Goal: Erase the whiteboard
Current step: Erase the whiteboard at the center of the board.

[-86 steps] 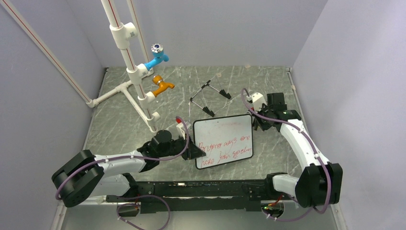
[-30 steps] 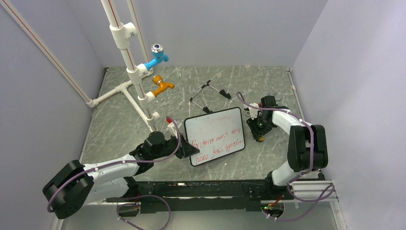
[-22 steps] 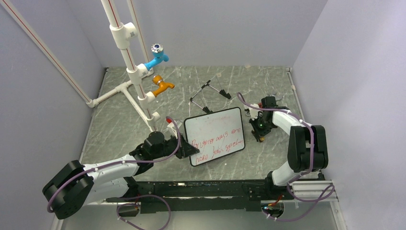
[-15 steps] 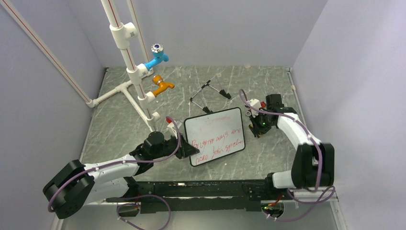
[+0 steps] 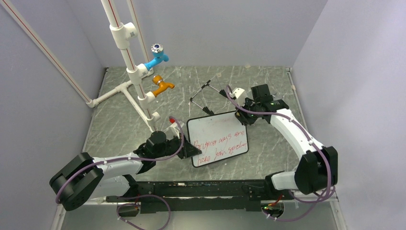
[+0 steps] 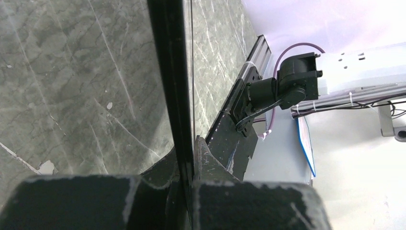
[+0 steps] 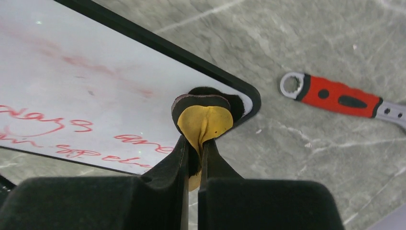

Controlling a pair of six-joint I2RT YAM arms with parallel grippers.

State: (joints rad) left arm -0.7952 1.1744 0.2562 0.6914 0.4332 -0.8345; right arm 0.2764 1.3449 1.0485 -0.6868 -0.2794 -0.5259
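The whiteboard (image 5: pixel 218 141) has a thin black frame and red handwriting, and it is held tilted above the table. My left gripper (image 5: pixel 189 151) is shut on its left edge, which shows as a black strip (image 6: pixel 170 72) between the fingers in the left wrist view. My right gripper (image 5: pixel 242 116) is shut on the yellow-black eraser (image 7: pixel 203 120), which is squeezed between the fingers. The eraser's dark pad rests at the board's top right corner (image 7: pixel 242 103). Red writing (image 7: pixel 72 127) runs left of the eraser, with faint smears above it.
A red-handled wrench (image 7: pixel 335 98) lies on the grey table just beyond the board's corner. Black wire easel feet (image 5: pixel 209 96) lie behind the board. A white pipe stand (image 5: pixel 129 86) with a blue tap (image 5: pixel 157 57) and an orange tap (image 5: pixel 163 86) stands at the back left.
My right gripper shut on the eraser on the table right of the board, lifted it and carried it left to the board's top right corner. The left arm shifted the board slightly left, then partly back.
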